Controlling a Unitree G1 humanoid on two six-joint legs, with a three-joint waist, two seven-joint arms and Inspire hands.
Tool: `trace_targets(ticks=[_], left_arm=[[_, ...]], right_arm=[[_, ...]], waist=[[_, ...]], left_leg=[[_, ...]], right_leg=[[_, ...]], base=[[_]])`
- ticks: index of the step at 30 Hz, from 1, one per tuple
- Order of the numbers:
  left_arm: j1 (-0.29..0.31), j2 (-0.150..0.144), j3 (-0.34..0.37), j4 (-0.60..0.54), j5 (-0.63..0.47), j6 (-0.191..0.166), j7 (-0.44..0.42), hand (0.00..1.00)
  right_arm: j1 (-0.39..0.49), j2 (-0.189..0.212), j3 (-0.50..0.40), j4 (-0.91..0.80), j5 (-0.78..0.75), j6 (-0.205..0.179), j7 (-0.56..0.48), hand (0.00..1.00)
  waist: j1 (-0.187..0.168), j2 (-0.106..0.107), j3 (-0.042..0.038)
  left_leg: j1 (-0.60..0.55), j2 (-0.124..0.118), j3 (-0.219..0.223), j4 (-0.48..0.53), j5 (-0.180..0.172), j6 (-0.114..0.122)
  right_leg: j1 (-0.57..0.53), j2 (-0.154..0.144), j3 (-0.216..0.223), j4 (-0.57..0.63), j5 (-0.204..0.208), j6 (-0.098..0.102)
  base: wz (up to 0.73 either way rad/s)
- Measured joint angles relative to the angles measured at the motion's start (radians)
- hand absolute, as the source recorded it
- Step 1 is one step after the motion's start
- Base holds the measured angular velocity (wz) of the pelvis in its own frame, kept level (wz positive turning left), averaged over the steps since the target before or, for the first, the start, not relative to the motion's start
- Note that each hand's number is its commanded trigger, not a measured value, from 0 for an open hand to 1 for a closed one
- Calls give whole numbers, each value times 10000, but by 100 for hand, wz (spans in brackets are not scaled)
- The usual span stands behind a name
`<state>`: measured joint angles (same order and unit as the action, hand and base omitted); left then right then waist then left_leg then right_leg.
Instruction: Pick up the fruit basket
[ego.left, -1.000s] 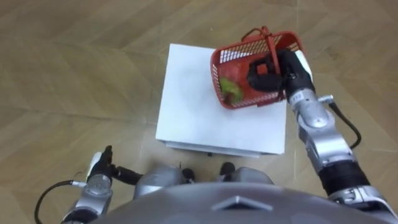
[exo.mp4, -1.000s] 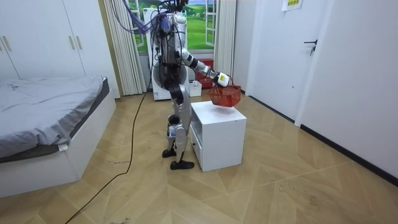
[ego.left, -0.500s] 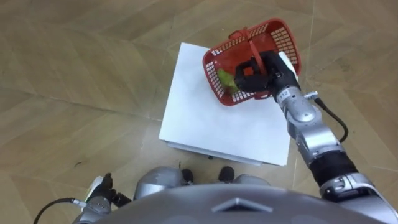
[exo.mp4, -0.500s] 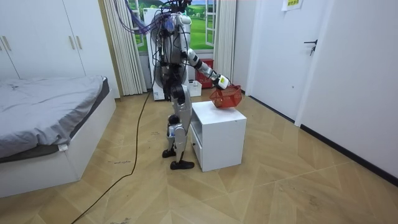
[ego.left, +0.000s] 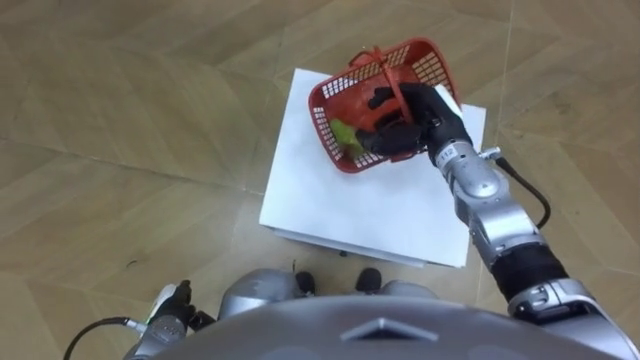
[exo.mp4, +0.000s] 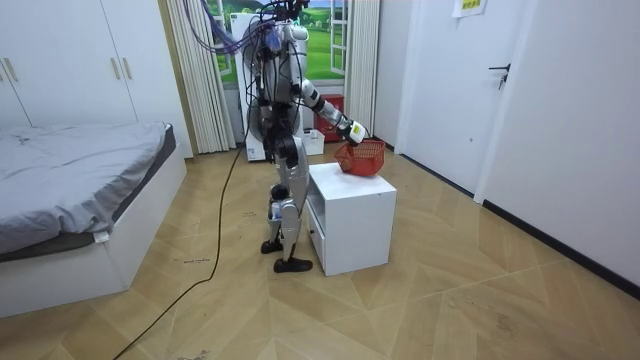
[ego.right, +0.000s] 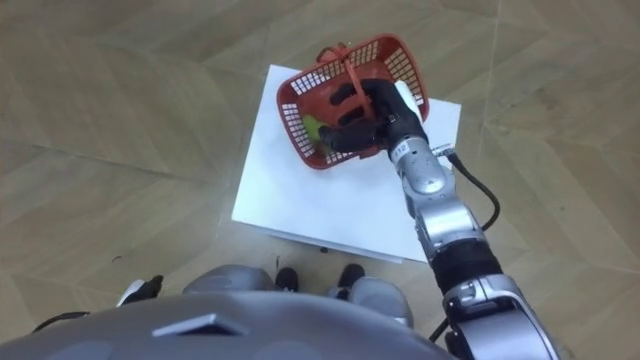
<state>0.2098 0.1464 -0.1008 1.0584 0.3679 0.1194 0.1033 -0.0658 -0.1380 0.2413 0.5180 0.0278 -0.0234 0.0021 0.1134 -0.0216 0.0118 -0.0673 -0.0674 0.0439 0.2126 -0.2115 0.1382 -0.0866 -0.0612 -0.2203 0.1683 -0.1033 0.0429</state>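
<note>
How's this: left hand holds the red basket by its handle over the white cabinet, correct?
Wrong hand: the right hand holds the red basket by its handle over the white cabinet. The left eye view shows it.

Right hand (ego.right: 375, 112), fingers (ego.right: 343, 124) curled round red basket (ego.right: 405, 68) handle — tilted, green fruit (ego.right: 317, 128) inside — over white cabinet (ego.right: 320, 200).

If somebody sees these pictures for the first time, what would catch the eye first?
The red fruit basket, gripped by its handle in the robot's right hand over the far corner of the white cabinet, with green fruit inside. At the room view's left stands a grey bed.
</note>
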Motion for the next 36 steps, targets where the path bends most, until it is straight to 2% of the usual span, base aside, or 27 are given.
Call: trace_targets(ticks=[10, 15, 22, 36], left_arm=[[35, -2, 0, -4, -1, 44, -70, 0], [22, -57, 15, -11, 1, 58, -71, 0], [-7, -152, 12, 15, -16, 49, -68, 0], [2, -207, 4, 12, -30, 38, 36, 0]], right_arm=[[132, 11, 0, 0, -27, -8, 186, 0], [162, 156, 0, 0, -48, -7, 247, 0], [212, 189, 10, -1, -60, -7, 280, 0], [437, 171, 117, -4, -65, -99, 220, 0]], waist=[[-47, -13, -7], [-74, -61, -48], [-89, -121, 0], [-151, -128, -1]], left_leg=[[101, 6, 58, -5, 0, 0], [140, 6, 12, -23, -4, -5], [298, 9, -40, -89, -4, -5], [439, 16, 5, -157, -4, -4]], right_leg=[[121, 5, 53, 15, 0, 0], [174, 5, -30, 14, 1, -1], [323, 14, -33, -12, 0, 0], [380, 20, -12, -11, 0, 0]], base=[[0], [2], [2], [-1]])
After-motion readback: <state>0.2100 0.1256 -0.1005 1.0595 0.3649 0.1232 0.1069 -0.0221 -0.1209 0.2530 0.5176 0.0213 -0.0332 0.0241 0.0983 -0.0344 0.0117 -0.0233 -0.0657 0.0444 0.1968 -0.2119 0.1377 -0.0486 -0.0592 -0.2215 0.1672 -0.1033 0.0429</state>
